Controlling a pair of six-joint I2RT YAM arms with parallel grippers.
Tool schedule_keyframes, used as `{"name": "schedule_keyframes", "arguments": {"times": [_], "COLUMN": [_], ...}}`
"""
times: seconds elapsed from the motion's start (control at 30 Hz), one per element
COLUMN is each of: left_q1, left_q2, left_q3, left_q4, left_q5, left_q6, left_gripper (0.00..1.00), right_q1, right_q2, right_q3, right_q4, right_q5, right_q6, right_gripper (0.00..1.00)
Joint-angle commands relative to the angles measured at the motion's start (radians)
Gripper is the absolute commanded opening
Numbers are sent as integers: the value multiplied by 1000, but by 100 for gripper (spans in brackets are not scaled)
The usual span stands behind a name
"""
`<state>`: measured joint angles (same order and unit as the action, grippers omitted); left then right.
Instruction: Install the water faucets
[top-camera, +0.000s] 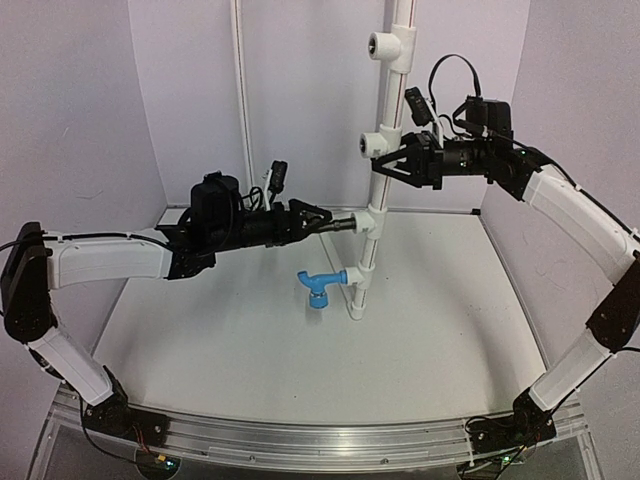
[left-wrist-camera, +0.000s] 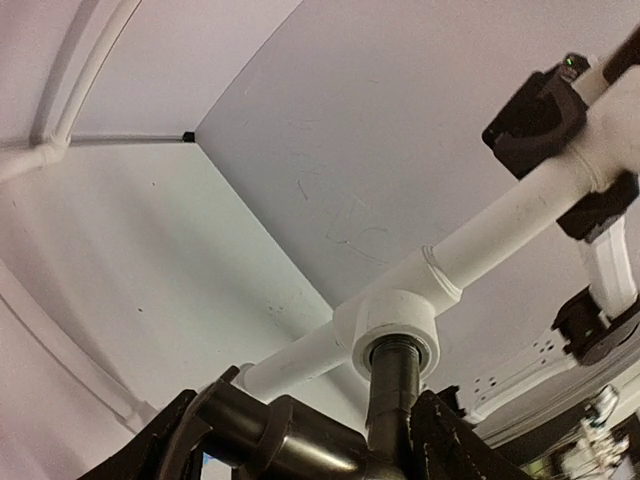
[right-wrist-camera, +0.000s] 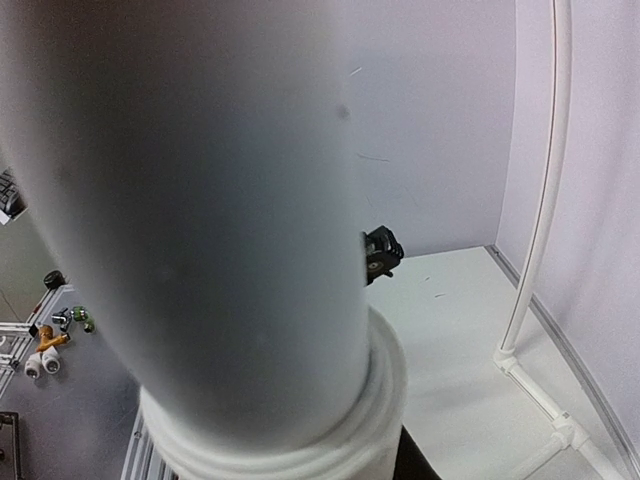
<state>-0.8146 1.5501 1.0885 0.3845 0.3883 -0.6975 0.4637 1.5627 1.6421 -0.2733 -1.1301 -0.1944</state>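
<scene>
While my right claw (top-camera: 386, 165) clenched the pipe (top-camera: 392, 95) steady, my left claw (top-camera: 325, 222) gripped the black faucet (top-camera: 343, 225) to seat it in the tee (top-camera: 372, 222).

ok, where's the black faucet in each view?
Top external: the black faucet is at the centre, lying horizontal with its stem at a tee.
Left wrist: it is at the bottom centre, with its stem entering the tee's round socket.
Right wrist: it can't be made out; the pipe fills most of the frame.
Shared landmark: the white pipe.
</scene>
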Motion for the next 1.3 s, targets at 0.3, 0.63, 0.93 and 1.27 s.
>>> {"name": "schedule_keyframes", "arguments": {"times": [0.3, 0.63, 0.93, 1.27], "left_q1": [-17, -17, -5, 196], "left_q2": [-147, -193, -302, -134], "left_q3": [89, 119, 175, 396], "left_q4": [-305, -429, -700, -743], "left_q5": [-4, -12, 31, 319], "left_q6": [847, 699, 249, -124], "left_gripper": [78, 95, 100, 96], "right_q1": [-14, -14, -13, -14], "right_q2": [5, -1, -7, -5], "right_q3": [-45, -45, -55, -58], "right_q4": [-174, -176, -175, -175], "right_q5": [50, 59, 60, 54], "right_q6": [34, 34, 30, 37], "right_gripper": [0, 0, 0, 0]}}
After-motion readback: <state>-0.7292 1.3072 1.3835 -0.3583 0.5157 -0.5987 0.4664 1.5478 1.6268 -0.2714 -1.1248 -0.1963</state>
